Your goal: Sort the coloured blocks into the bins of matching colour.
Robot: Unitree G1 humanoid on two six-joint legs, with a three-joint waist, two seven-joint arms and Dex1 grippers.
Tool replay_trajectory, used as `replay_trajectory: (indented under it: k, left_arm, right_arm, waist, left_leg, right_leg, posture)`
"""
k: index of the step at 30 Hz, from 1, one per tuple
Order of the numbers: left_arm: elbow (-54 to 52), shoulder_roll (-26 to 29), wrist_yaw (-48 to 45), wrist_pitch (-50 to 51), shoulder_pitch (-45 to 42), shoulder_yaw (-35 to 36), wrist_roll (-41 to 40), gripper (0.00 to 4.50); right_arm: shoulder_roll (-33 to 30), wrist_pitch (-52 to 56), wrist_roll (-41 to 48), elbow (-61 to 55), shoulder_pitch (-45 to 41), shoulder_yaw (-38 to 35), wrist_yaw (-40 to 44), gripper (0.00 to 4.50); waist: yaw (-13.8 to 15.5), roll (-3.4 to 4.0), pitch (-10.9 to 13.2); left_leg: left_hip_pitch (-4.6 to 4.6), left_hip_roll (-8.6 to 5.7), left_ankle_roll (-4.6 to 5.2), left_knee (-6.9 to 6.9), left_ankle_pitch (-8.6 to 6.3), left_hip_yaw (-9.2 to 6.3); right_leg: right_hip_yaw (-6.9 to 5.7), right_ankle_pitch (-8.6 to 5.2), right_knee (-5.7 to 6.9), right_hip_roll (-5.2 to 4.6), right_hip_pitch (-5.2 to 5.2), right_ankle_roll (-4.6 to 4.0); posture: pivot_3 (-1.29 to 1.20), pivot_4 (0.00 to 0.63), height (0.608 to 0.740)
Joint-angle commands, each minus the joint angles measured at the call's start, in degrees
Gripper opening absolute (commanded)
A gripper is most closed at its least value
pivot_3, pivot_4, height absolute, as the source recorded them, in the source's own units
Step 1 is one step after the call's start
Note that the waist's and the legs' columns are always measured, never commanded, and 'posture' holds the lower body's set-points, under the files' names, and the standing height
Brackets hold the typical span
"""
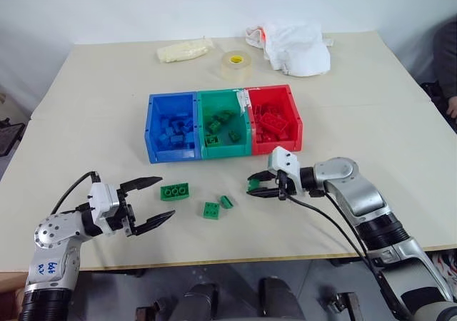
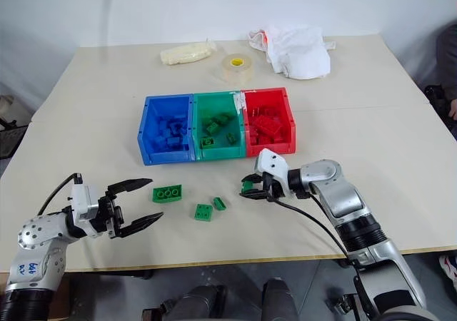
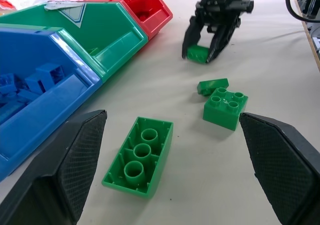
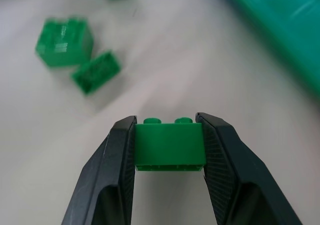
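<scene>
Your right gripper [image 4: 169,152] is clamped on a small green brick [image 4: 169,146] just before the green bin [image 1: 223,123]; it appears seated squarely. Lift clear of the wall before releasing. Left gripper [image 1: 155,202] stands spread.

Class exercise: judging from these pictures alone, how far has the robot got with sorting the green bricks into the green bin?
Done: several green bricks already lie in the green bin.
In hand: the right gripper is shut on a small green brick, low over the table in front of the bins.
Left: the long green brick, a square brick and a tilted small brick on the table; the left gripper is open and empty.
</scene>
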Motion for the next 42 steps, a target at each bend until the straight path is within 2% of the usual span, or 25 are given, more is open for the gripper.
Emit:
replay_trajectory:
  k: [1, 5, 11, 14, 19, 20, 22, 25, 28, 31, 36, 39, 42]
  left_arm:
    - [-0.39, 0.21, -0.02, -0.04, -1.06, 0.66, -1.07, 4.50]
    - [0.63, 0.09, -0.33, -0.12, -2.46, 0.23, -0.82, 4.50]
    - [2.91, -0.11, -0.53, -0.70, -5.53, -0.49, -0.25, 4.50]
    - [3.13, -0.30, -0.32, -0.96, -6.12, -0.71, -0.08, 4.50]
    - [3.33, -0.66, -0.11, -1.38, -6.46, -1.01, 0.17, 4.50]
    - [3.38, -0.75, -0.09, -1.46, -6.52, -1.10, 0.23, 4.50]
    - [3.37, -1.12, 0.01, -1.46, -6.82, -1.40, 0.30, 4.50]
    - [3.47, -1.47, -0.13, -1.41, -7.25, -1.71, 0.25, 4.50]
    - [4.11, -1.47, -0.61, -1.38, -7.80, -2.20, 0.22, 4.50]
    - [5.31, -1.17, -1.42, -1.39, -8.64, -2.45, 0.19, 4.50]
    - [7.69, -0.71, -2.68, -1.61, -10.08, -2.34, 0.36, 4.50]
    - [8.61, -0.36, -3.22, -1.63, -10.43, -2.08, 0.38, 4.50]
    - [9.31, 0.16, -3.86, -1.63, -10.33, -1.63, 0.26, 4.50]
  right_arm:
    - [1.48, 2.46, 2.99, -3.60, -4.15, -3.61, -1.98, 1.46]
    - [4.67, 1.60, 3.65, 0.93, -12.46, -5.60, -3.97, 1.46]
    - [12.86, -10.35, -1.96, 25.96, -28.82, -4.96, -8.32, 1.46]
    - [16.16, -15.82, -5.33, 37.79, -34.18, -4.62, -11.70, 2.46]
    - [17.75, -21.32, -7.21, 45.03, -37.08, -5.57, -11.99, 4.22]
    - [17.80, -21.94, -7.38, 45.64, -37.32, -5.74, -11.86, 4.46]
    - [17.21, -22.44, -7.22, 45.14, -37.09, -6.18, -10.80, 4.46]
    - [15.64, -22.45, -6.40, 41.23, -35.05, -6.71, -7.95, 4.46]
    - [12.31, -20.73, -4.42, 30.95, -28.56, -6.92, -2.93, 4.46]
    - [6.10, -15.49, -0.13, 15.03, -17.65, -7.75, 2.55, 4.46]
    - [-4.99, -6.61, 7.14, -2.97, -1.40, -13.04, 6.35, 4.46]
    - [-12.33, -5.04, 9.29, -8.39, 8.48, -17.84, 7.86, 4.46]
    - [-17.55, -4.65, 9.73, -9.95, 14.67, -20.89, 8.59, 4.46]
  waist:
    - [-0.07, 0.00, 0.00]
    - [-0.15, 0.01, 0.01]
    - [-0.38, 0.01, 0.00]
    - [-0.69, 0.00, 0.00]
    - [-1.27, 0.01, 0.00]
    - [-1.50, 0.01, 0.00]
    - [-1.79, 0.01, 0.00]
    - [-1.97, 0.02, 0.00]
    - [-1.80, 0.01, 0.00]
    - [-1.23, 0.00, -0.01]
    - [-0.43, 0.00, 0.01]
    - [0.25, 0.00, 0.01]
    - [0.00, -0.02, 0.02]
  left_leg:
    - [0.00, 0.00, 0.00, 0.00, 0.00, 0.01]
    - [0.00, 0.02, -0.01, 0.00, 0.00, 0.02]
    - [0.04, 0.02, -0.03, -0.01, 0.00, 0.00]
    - [0.04, 0.01, -0.03, -0.04, 0.00, -0.01]
    - [0.03, -0.03, -0.02, -0.08, 0.00, -0.11]
    - [0.03, -0.04, -0.02, -0.07, 0.00, -0.11]
    - [0.03, -0.05, -0.02, -0.05, 0.00, -0.11]
    - [0.04, -0.02, -0.03, -0.04, 0.00, -0.11]
    - [0.04, 0.00, -0.06, -0.03, -0.01, -0.11]
    - [0.01, -0.03, -0.04, -0.01, -0.02, -0.13]
    - [-0.05, -0.08, -0.01, 0.07, -0.04, -0.08]
    - [-0.03, -0.04, -0.02, 0.06, -0.04, -0.08]
    - [-0.03, -0.02, -0.02, 0.08, -0.04, 0.06]
  right_leg:
    - [0.01, 0.00, 0.00, 0.00, 0.00, 0.00]
    - [0.02, 0.00, 0.03, 0.02, -0.04, -0.01]
    - [0.00, 0.01, 0.12, 0.03, -0.04, -0.02]
    - [-0.03, 0.02, 0.43, 0.02, -0.08, -0.05]
    - [-0.05, 0.04, 0.49, 0.01, -0.11, -0.07]
    - [-0.05, 0.04, 0.50, 0.01, -0.11, -0.08]
    - [-0.05, 0.04, 0.51, 0.00, -0.11, -0.08]
    - [-0.05, 0.04, 0.56, 0.02, -0.13, -0.08]
    - [-0.05, 0.04, 0.61, 0.03, -0.15, -0.08]
    - [-0.06, 0.04, 0.57, 0.00, -0.14, -0.08]
    - [-0.04, 0.04, 0.47, -0.04, -0.13, -0.07]
    - [-0.07, 0.04, 0.22, -0.02, -0.11, -0.07]
    - [-0.04, 0.04, 0.06, -0.02, -0.05, -0.07]
  posture:
    - [0.00, 0.150, 0.740]
    - [0.00, 0.150, 0.740]
    - [0.00, 0.150, 0.740]
    - [0.00, 0.150, 0.740]
    - [0.00, 0.150, 0.740]
    - [0.00, 0.150, 0.740]
    - [0.00, 0.150, 0.740]
    - [0.00, 0.150, 0.740]
    - [0.00, 0.150, 0.740]
    - [0.00, 0.150, 0.740]
    - [0.00, 0.150, 0.740]
    - [0.00, 0.150, 0.740]
    - [0.00, 0.150, 0.740]
